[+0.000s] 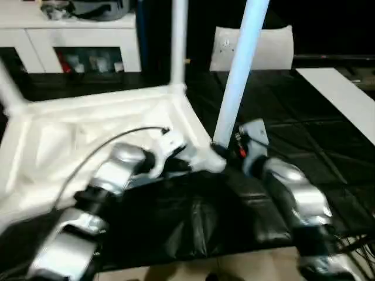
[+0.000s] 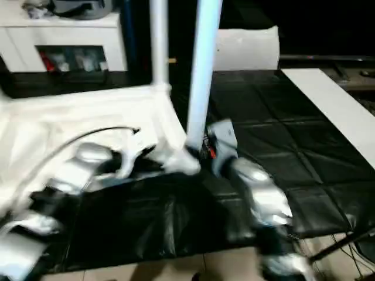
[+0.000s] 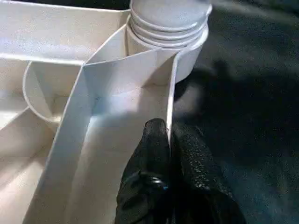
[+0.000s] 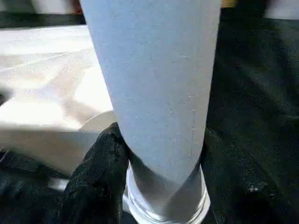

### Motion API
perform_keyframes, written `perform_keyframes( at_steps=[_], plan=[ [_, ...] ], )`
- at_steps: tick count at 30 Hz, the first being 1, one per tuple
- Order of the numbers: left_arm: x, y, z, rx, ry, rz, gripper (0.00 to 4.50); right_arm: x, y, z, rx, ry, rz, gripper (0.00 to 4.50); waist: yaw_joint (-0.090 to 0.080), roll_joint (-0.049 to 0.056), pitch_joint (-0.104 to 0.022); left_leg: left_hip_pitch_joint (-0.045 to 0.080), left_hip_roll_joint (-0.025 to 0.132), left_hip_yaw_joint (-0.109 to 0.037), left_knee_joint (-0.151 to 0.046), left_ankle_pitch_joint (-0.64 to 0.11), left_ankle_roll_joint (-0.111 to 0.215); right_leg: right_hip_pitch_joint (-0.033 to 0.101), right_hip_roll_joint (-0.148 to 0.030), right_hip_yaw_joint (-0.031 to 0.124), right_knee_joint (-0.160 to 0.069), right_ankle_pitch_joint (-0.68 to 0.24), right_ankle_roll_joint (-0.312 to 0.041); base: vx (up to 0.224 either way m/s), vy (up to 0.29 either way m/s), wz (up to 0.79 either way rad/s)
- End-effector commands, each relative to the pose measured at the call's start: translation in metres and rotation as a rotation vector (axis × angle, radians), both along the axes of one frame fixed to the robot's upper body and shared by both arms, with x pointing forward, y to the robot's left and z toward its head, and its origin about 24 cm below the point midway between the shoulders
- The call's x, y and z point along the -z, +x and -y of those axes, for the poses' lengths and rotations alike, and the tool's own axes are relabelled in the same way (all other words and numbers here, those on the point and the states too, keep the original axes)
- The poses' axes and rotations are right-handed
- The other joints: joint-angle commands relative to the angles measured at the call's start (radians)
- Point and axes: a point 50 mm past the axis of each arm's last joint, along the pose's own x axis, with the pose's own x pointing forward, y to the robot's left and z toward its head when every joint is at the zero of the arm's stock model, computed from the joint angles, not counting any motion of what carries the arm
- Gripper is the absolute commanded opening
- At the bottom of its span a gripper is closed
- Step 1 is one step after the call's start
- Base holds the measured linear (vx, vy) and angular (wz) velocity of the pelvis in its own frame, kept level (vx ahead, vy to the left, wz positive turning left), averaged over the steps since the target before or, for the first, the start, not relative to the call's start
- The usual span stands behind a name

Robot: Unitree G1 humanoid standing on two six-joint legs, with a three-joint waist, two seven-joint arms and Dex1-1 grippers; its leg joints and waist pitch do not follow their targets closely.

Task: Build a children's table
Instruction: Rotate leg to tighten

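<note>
While the white plastic children's table (image 1: pixel 88 140) lies upside down on the black-covered work surface (image 1: pixel 281 146), ribbed underside up, three of its long tapered round white legs show in the head views: one at the far corner socket (image 1: pixel 178 41), one at ten o'clock (image 1: pixel 9 88), and one (image 1: pixel 237 76) at the near corner, about five o'clock of the top. The left gripper (image 3: pixel 169 140) is clenched on the thin upright rim wall (image 3: pixel 170 93) of the top just beside that near socket, black fingers pinching it from both sides. The right gripper (image 4: pixel 161 172) grasps the near leg low down, by its ringed base, one finger (image 4: pixel 96 182) on either side of the round shaft. That leg leans slightly toward one o'clock, so it is probably not fully seated yet — whether it has bottomed out in the socket cannot be told. The moulded plastic looks light and hollow, stiff along the ribs but likely to flex at the thin rim, so the steadying pinch belongs close to the corner, as it is. The leg's smooth, tapered surface will tend to slip upward through a loose grip — holding near the wide base gives the best purchase for pressing or twisting it home. A white cabinet (image 1: pixel 76 35) stands at eleven o'clock.
</note>
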Motion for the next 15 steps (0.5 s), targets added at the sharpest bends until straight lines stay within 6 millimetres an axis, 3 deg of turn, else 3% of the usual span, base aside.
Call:
perform_keyframes(
  at_steps=[1, 3, 5, 6, 10, 12, 15],
  plan=[
    [-0.025, 0.013, 0.022, -0.105, -0.073, 0.11, 0.0, 0.005, -0.007, -0.047, -0.125, 0.05, -0.058, 1.92, -0.001, 0.006, -0.063, -0.005, -0.019, 0.015, -0.072, -0.25, 0.027, 0.053, -0.033, 0.017, -0.094, -0.531, -0.059, 0.0, 0.0, 0.0],
    [-0.025, 0.013, 0.027, -0.118, -0.074, 0.114, 0.0, 0.001, -0.004, -0.05, -0.088, 0.058, -0.041, 1.92, 0.001, 0.012, -0.065, -0.004, -0.017, 0.015, -0.074, -0.239, 0.03, 0.054, -0.034, 0.022, -0.088, -0.491, -0.072, 0.0, 0.0, 0.0],
    [-0.025, 0.012, 0.03, -0.113, -0.072, 0.117, 0.0, -0.004, -0.002, -0.053, -0.058, 0.081, -0.022, 2.48, 0.002, 0.008, -0.068, -0.01, -0.015, 0.017, -0.076, -0.198, 0.036, 0.061, -0.033, 0.029, -0.075, -0.397, -0.104, 0.0, 0.0, 0.0],
    [-0.025, 0.012, 0.03, -0.109, -0.07, 0.119, 0.0, -0.005, -0.002, -0.053, -0.061, 0.088, -0.015, 2.62, 0.004, 0.011, -0.069, -0.007, -0.013, 0.018, -0.076, -0.181, 0.04, 0.062, -0.033, 0.033, -0.07, -0.353, -0.122, 0.052, -0.007, 0.03],
    [-0.024, 0.011, 0.021, -0.097, -0.05, 0.135, 0.0, -0.008, -0.005, -0.044, -0.106, 0.062, 0.045, 2.85, 0.01, 0.012, -0.072, -0.01, -0.011, 0.02, -0.076, -0.125, 0.053, 0.072, -0.035, 0.039, -0.052, -0.228, -0.171, 0.0, 0.0, 0.0],
    [-0.022, 0.008, 0.012, -0.052, -0.047, 0.142, 0.0, -0.006, -0.009, -0.025, -0.158, 0.028, 0.089, 3.08, 0.014, 0.011, -0.071, -0.012, -0.011, 0.021, -0.075, -0.119, 0.064, 0.078, -0.036, 0.04, -0.051, -0.213, -0.179, 0.0, 0.0, 0.0],
    [-0.021, 0.005, 0.009, -0.02, -0.047, 0.145, 0.0, -0.007, -0.011, -0.018, -0.173, 0.036, 0.099, 3.32, 0.01, 0.015, -0.071, -0.012, -0.01, 0.022, -0.075, -0.128, 0.072, 0.078, -0.037, 0.04, -0.052, -0.214, -0.182, 0.0, 0.0, 0.0]
  ],
)
